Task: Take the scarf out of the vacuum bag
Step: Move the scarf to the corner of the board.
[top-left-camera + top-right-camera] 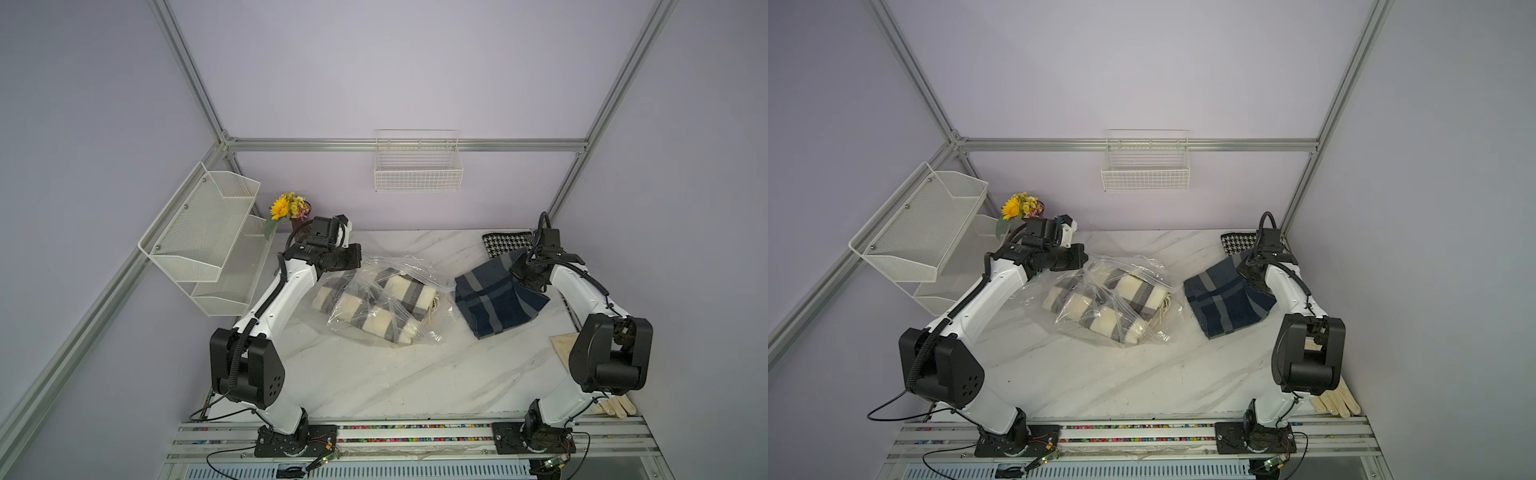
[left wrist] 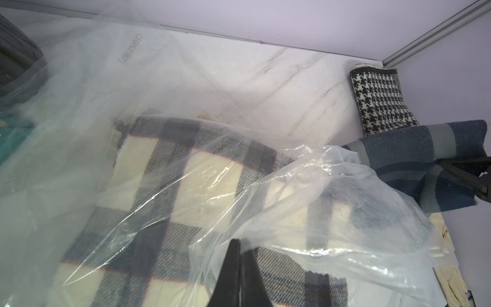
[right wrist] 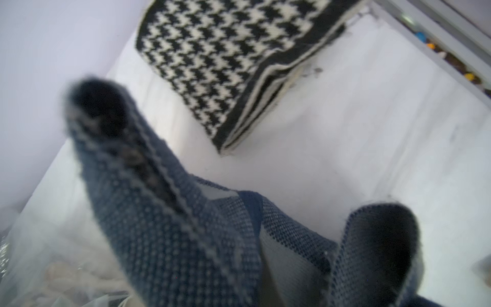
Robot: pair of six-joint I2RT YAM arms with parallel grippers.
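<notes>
navy/grey plaid scarf (image 1: pixel 494 303), b&w houndstooth cloth (image 1: pixel 505 243)

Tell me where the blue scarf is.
In both top views the blue scarf lies right of the vacuum bag, its far corner held by the right gripper.

Left gripper (image 2: pixel 240 243) is clamped on an edge of the clear crinkly plastic vacuum bag (image 1: pixel 386 307). The cream-and-grey checked wool scarf (image 1: pixel 376 309) sits inside that bag, right ahead of its fingertips. Past the bag, the right gripper (image 1: pixel 524 277) pinches the navy-and-grey plaid knit scarf (image 1: pixel 494 301). That one's outside the bag, just beside it, sagging onto the white marble tabletop (image 1: pixel 374 382). Beyond the right gripper's tips, the folded black-and-white houndstooth knit cloth (image 3: pixel 220 58) lies flat on the tabletop.
</notes>
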